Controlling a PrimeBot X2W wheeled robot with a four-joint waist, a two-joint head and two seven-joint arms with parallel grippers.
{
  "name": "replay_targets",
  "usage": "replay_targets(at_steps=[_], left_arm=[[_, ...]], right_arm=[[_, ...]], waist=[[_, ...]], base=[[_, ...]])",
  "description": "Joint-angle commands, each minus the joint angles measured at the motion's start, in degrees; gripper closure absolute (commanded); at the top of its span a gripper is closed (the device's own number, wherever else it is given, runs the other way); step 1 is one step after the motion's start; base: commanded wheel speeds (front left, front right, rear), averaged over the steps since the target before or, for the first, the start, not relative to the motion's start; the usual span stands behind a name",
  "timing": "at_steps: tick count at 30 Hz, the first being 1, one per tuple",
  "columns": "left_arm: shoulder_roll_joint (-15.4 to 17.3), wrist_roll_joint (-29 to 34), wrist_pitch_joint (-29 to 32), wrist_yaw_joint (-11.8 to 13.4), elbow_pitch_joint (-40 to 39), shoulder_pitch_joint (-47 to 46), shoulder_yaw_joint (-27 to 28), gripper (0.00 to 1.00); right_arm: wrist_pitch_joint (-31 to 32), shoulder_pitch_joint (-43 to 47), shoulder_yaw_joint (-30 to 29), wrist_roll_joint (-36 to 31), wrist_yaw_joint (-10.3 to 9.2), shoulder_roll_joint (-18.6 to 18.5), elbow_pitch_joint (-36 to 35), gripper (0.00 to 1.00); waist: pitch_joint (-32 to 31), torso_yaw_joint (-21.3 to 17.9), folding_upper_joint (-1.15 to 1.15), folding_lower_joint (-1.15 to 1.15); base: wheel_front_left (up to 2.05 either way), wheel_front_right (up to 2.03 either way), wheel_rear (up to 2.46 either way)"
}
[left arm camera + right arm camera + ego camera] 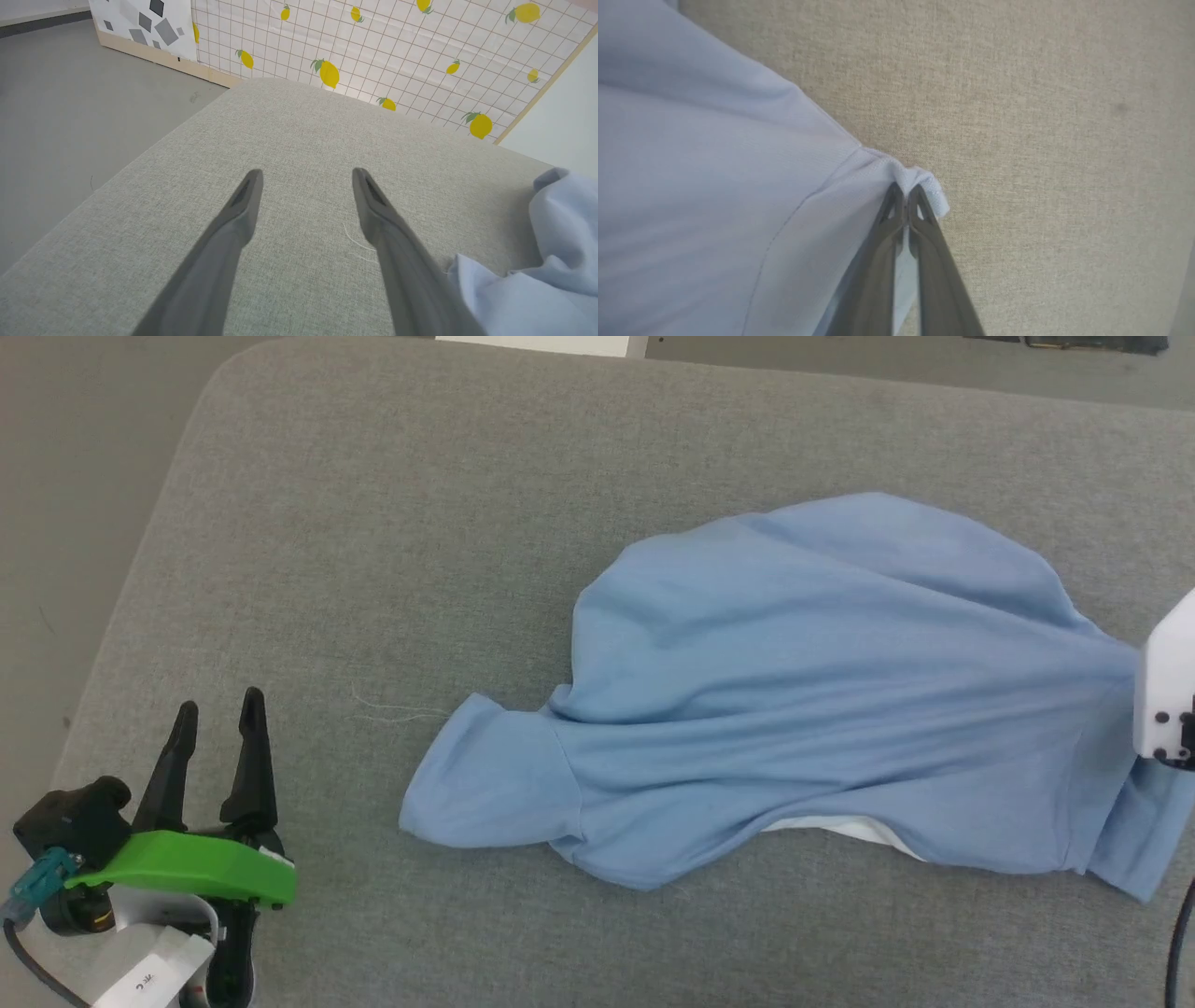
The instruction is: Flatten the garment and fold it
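My right claw (906, 190) was clamped shut on a hemmed corner of the light blue garment (840, 691), which lay rumpled on the grey counter (420, 523). My left claw (219, 702) stood with fingers apart, well left of the garment.

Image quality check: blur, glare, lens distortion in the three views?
Head view: sharp, even light, soft shadows on the garment. Left wrist view: wide-angle skew on the lemon wall; left gripper out of focus. Right wrist view: slightly soft around the right gripper, no glare.
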Motion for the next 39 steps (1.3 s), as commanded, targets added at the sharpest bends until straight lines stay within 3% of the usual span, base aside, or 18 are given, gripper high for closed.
replay_targets(at_steps=[1, 2, 4, 14, 24, 33, 39], left_arm=[[0.44, -0.02, -0.37, -0.43, 0.29, -0.66, -0.02, 0.00], [0.48, -0.07, -0.37, -0.44, 0.47, -0.59, -0.02, 0.00], [0.50, -0.06, -0.37, -0.40, 0.78, -0.41, -0.06, 0.00], [-0.06, 0.35, 0.30, 0.50, 0.93, 1.75, -1.48, 0.00], [-0.77, 0.84, 1.86, 2.77, -0.83, 5.66, -2.72, 0.00], [-1.19, 1.01, 2.76, 3.66, -2.07, 6.94, -3.83, 0.00], [-0.42, 0.19, 7.36, 1.66, -2.77, 1.89, -6.85, 0.00]], right_arm=[[-1.32, -0.45, -0.69, -0.44, -0.11, 1.25, -0.77, 0.86], [-2.10, -0.45, -1.09, -0.24, -0.11, 2.24, -0.94, 0.00], [-3.89, -0.38, -1.39, 0.13, -0.11, 3.41, -1.33, 0.00], [-26.36, 3.50, -2.53, 10.52, -0.11, 8.27, -6.92, 0.00], [-44.84, 18.13, 0.12, 18.93, -0.11, 9.75, -12.45, 0.00], [-50.48, 29.00, 1.33, 26.02, -0.11, 9.87, -12.96, 0.00], [-51.66, 29.76, 0.35, 26.88, -0.11, 9.87, -12.70, 0.00]], waist=[[0.09, 0.14, 0.23, -0.01], [-0.08, 0.09, 0.23, -0.01], [-0.67, -0.06, 0.23, -0.01], [-7.78, -3.08, 0.23, -0.01], [-13.23, -6.72, 0.23, -0.01], [-14.53, -7.84, 0.23, -0.01], [-14.45, -7.91, 0.23, -0.01]], base=[[0.00, 0.00, 0.00], [0.00, 0.00, 0.00], [0.00, 0.00, 0.00], [0.00, 0.00, 0.00], [0.00, 0.00, 0.00], [0.00, 0.00, 0.00], [0.00, 0.00, 0.00]])
